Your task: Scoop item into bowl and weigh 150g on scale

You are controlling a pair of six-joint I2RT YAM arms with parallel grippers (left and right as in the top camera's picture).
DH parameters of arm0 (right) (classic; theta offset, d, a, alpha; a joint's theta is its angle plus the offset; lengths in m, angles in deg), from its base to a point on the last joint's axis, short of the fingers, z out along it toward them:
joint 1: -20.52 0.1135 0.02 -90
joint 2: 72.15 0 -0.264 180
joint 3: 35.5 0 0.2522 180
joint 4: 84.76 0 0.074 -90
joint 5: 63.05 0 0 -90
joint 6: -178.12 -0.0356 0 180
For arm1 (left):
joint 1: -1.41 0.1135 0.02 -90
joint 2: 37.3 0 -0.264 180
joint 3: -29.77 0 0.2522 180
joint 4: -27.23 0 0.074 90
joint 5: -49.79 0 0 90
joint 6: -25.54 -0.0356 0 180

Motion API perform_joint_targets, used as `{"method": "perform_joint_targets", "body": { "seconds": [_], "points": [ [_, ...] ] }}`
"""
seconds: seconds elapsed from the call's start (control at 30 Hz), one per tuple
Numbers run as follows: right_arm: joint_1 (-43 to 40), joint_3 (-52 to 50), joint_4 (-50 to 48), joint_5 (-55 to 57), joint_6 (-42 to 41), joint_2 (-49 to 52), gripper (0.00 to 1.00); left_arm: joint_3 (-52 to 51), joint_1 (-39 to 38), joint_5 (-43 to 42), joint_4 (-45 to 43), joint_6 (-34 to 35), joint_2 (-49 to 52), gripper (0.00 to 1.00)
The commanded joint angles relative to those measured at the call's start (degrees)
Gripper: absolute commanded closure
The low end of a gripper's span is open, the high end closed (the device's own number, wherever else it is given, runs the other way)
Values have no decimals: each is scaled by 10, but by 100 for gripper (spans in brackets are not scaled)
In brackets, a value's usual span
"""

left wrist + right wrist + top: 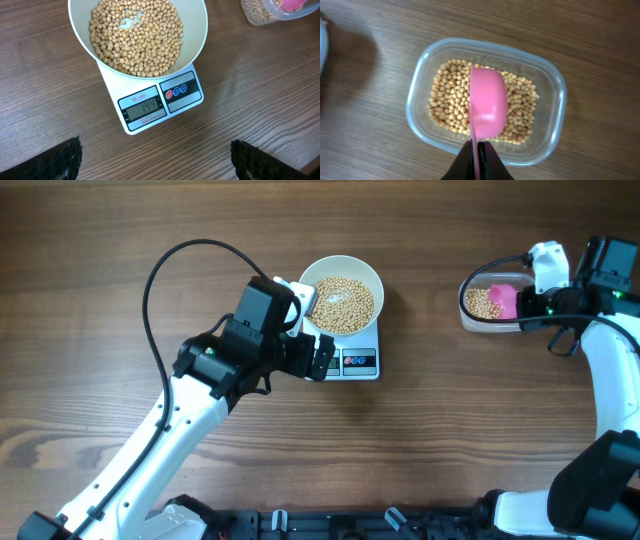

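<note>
Bowl (376, 280) of beans (343, 302) sits on scale (358, 363); display reads just under target. Right jaws clamped on pink scoop (488, 102), in tub (556, 100) well right of scale. Left jaws apart, just left of scale.

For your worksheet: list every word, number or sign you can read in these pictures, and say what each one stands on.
"144": on the grey display of the scale.
"SF-400": red print just above that display.
Small print under the display: too small to read.
Marks on the buttons: blurred.
</note>
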Motion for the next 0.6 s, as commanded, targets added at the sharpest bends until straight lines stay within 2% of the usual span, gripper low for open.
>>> {"method": "perform_joint_targets", "body": {
  "seconds": [0.0,0.3,0.57],
  "points": [
    [-2,-3,5,-45,-13,4,96,9,4,3,-1,3,-2,0],
    [-3,-3,4,-76,-60,4,96,9,4,3,-1,3,-2,0],
    [-15,-3,27,-158,-88,4,96,9,4,3,-1,3,-2,0]
  ]
}}
